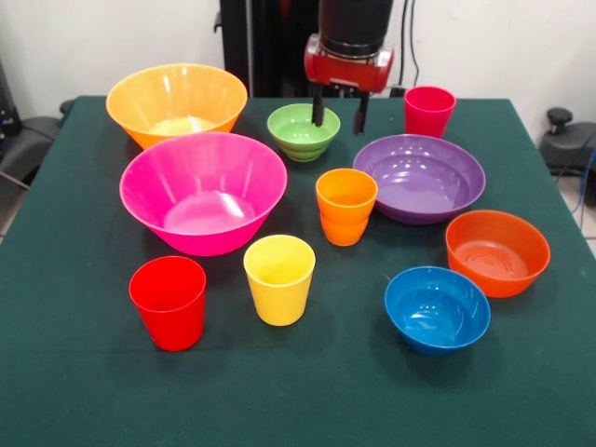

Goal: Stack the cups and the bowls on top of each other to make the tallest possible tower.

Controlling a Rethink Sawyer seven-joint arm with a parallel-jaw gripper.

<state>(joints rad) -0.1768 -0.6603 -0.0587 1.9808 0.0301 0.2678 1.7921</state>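
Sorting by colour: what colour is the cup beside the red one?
Yellow, clearest in the front view.

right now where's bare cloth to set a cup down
Widest free patch: the near strip of the table, in front of the red cup, yellow cup and blue bowl. Crowded: the middle, around the orange cup, hot-pink bowl and purple bowl.
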